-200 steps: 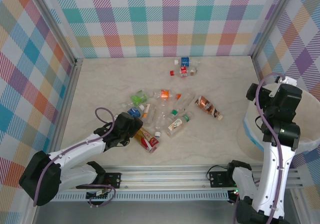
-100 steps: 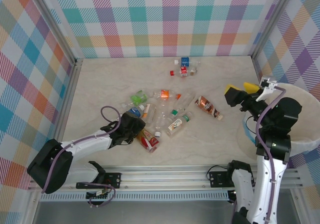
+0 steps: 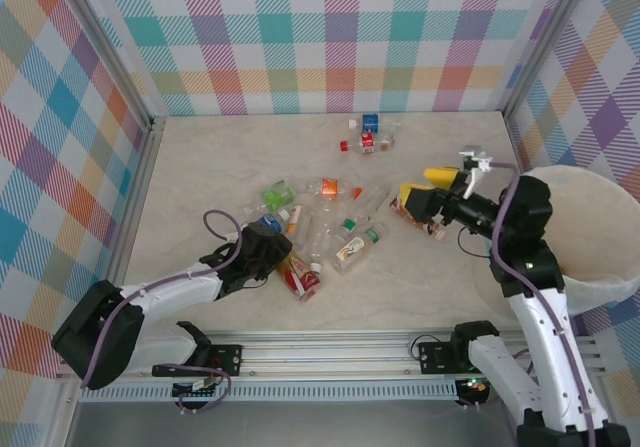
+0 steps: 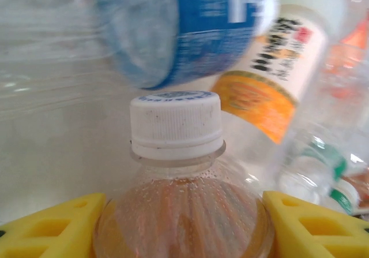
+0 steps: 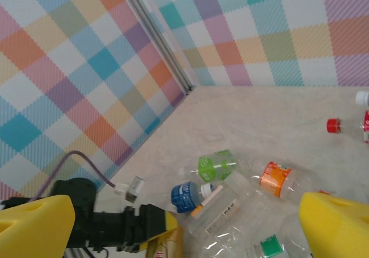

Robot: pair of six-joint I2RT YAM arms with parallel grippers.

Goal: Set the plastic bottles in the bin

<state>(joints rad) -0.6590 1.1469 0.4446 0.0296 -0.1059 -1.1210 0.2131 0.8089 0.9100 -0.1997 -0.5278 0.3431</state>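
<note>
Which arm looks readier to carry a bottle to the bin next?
Left. The left tool has the white-capped bottle between its yellow fingers; the right tool hangs open above the table, holding nothing.

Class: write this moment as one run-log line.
left tool: shut on white-capped bottle | right tool: open, empty | bin: at right

Lab test cell (robot rig), plaid walls, aluminium rails

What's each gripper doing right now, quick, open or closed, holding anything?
Left gripper: closed on the white-capped bottle, one finger against each side.
Right gripper: open, holding nothing.
</note>
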